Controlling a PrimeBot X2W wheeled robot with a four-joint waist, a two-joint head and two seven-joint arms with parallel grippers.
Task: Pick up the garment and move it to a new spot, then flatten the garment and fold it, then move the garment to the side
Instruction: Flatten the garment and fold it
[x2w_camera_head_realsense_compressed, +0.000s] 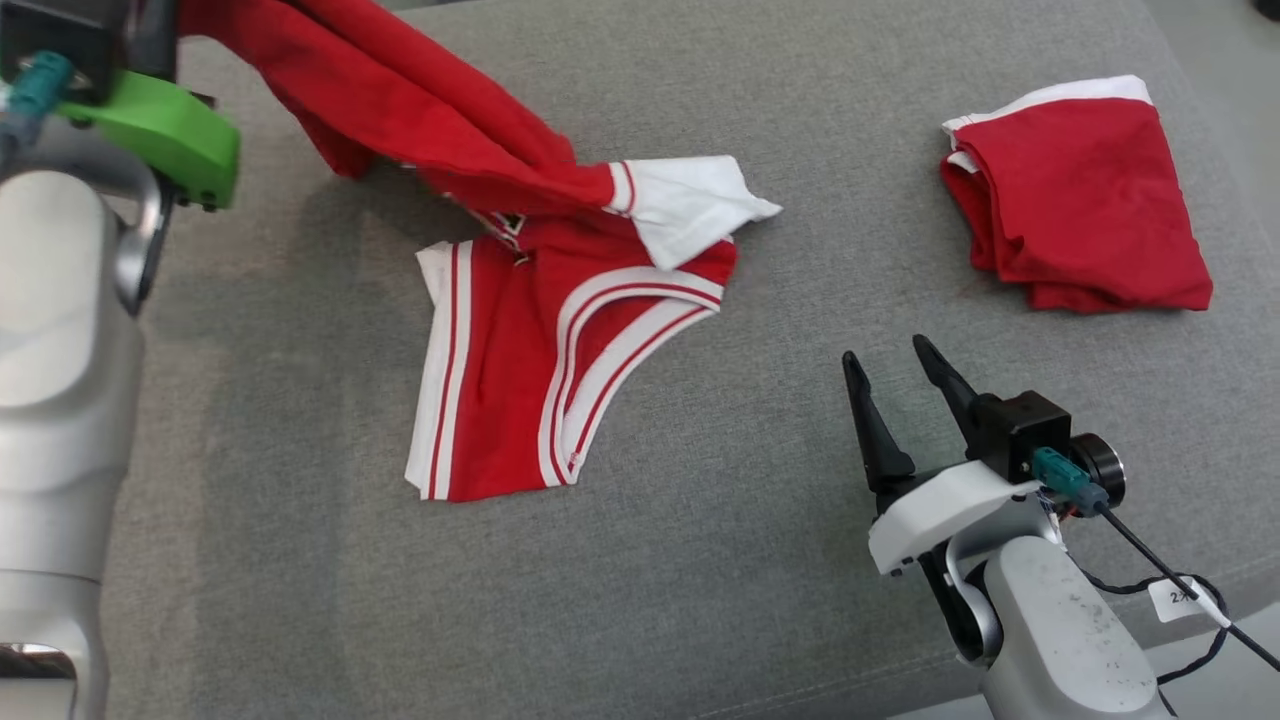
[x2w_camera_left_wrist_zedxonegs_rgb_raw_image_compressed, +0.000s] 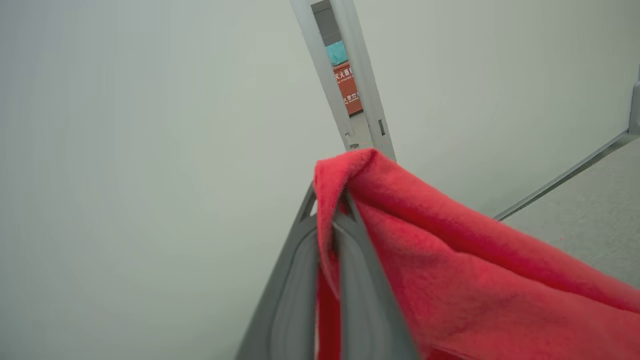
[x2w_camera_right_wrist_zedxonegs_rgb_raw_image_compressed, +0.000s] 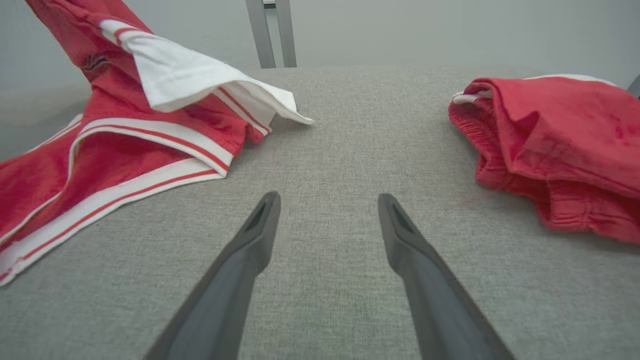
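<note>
Head cam looks down on grey cushion (x2w_camera_head_realsense_compressed: 700, 560); R wrist cam low over it; L wrist faces wall (x2w_camera_left_wrist_zedxonegs_rgb_raw_image_compressed: 125, 175).

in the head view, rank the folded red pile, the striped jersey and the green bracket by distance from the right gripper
From the right gripper:
1-2. too close to call: folded red pile, ahead right; striped jersey, ahead left
3. green bracket, far left

Left gripper (x2w_camera_left_wrist_zedxonegs_rgb_raw_image_compressed: 331, 210) pinches the red garment (x2w_camera_left_wrist_zedxonegs_rgb_raw_image_compressed: 450, 270).
</note>
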